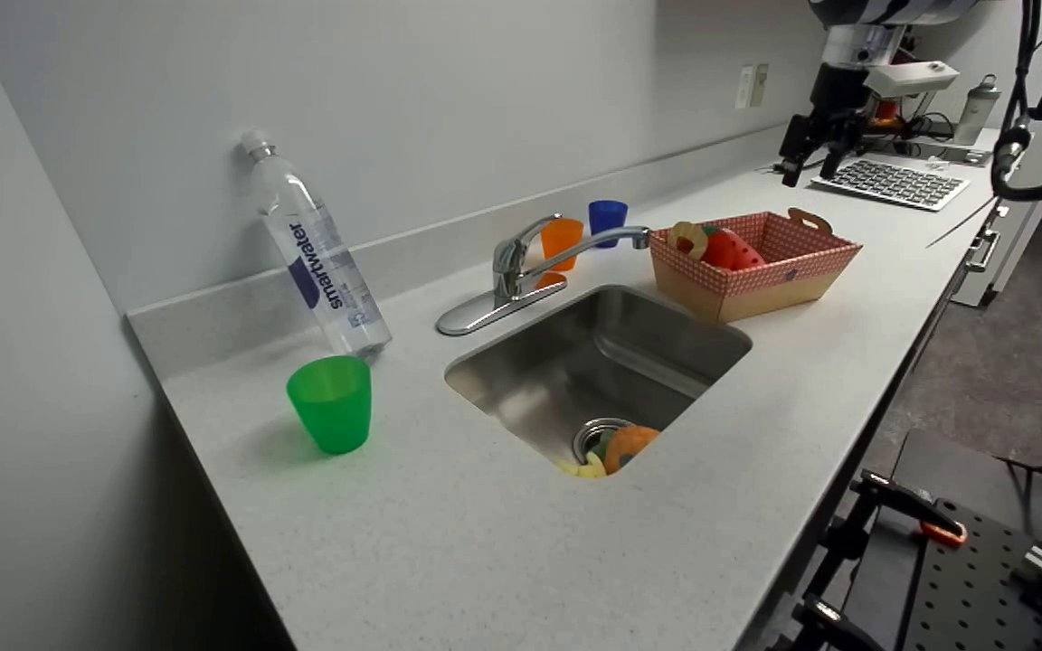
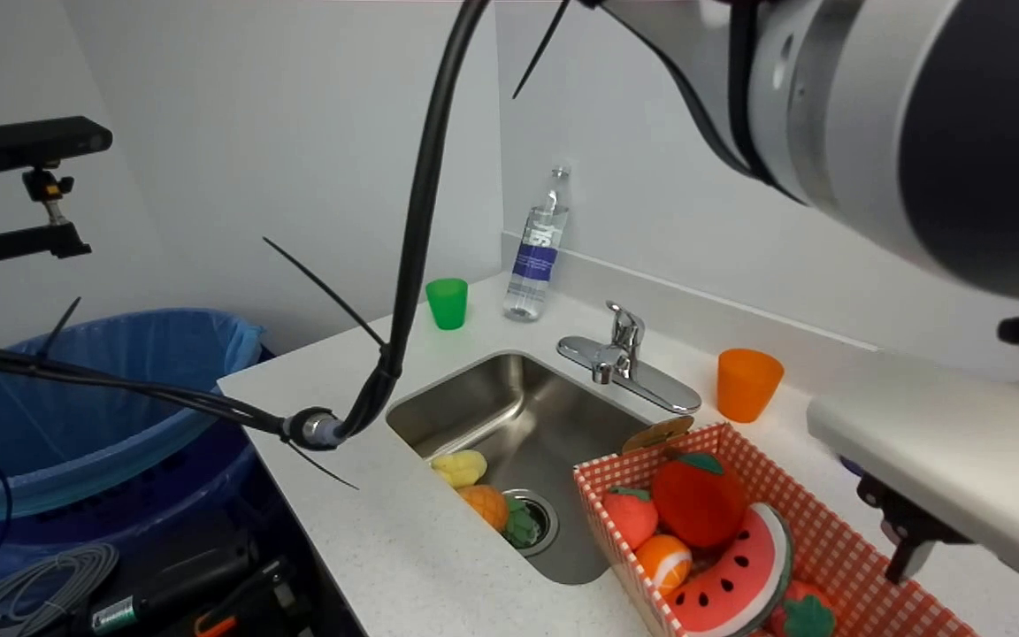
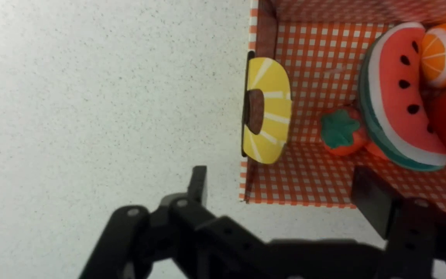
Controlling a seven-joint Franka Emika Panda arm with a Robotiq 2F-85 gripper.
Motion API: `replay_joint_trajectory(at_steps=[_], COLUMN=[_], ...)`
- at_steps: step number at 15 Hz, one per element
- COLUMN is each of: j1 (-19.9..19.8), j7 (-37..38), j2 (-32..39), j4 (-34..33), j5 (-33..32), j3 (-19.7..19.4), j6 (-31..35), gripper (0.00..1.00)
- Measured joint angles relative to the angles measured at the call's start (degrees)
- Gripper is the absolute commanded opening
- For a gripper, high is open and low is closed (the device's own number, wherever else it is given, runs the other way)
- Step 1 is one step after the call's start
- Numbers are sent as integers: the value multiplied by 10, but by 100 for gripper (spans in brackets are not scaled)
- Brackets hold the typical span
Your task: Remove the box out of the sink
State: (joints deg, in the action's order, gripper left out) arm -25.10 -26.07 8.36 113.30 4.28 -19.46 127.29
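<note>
Two jaws of the Robotiq gripper (image 1: 809, 174) stand apart, upper right in an exterior view; right of centre, the red gingham box (image 1: 770, 287) rests on the countertop (image 1: 449, 542) beside the steel sink (image 1: 539, 380), a toy watermelon slice (image 2: 744, 571) inside. A toy pineapple (image 2: 485, 506) lies in the sink, lower centre in an exterior view.

Box (image 3: 319, 69) red-white checked inside; end effector (image 1: 809, 174) black.

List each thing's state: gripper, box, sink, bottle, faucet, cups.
Gripper: open, holding nothing
Sink: holding a toy pineapple and a yellow toy
Box: open-topped, beside the sink, holding toy fruit
Bottle: capped, leaning against the wall
Faucet: no water flowing
Green cup: upright
Orange cup: upright
Blue cup: upright
</note>
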Motion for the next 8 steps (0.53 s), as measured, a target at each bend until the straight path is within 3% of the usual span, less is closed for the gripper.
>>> replay_joint_trajectory(at_steps=[5, 8], j1=[17, 22], j7=[-32, -29], j2=[0, 0], j4=[-23, -22], j5=[21, 21], j3=[37, 39], j6=[-21, -21], gripper=[100, 100])
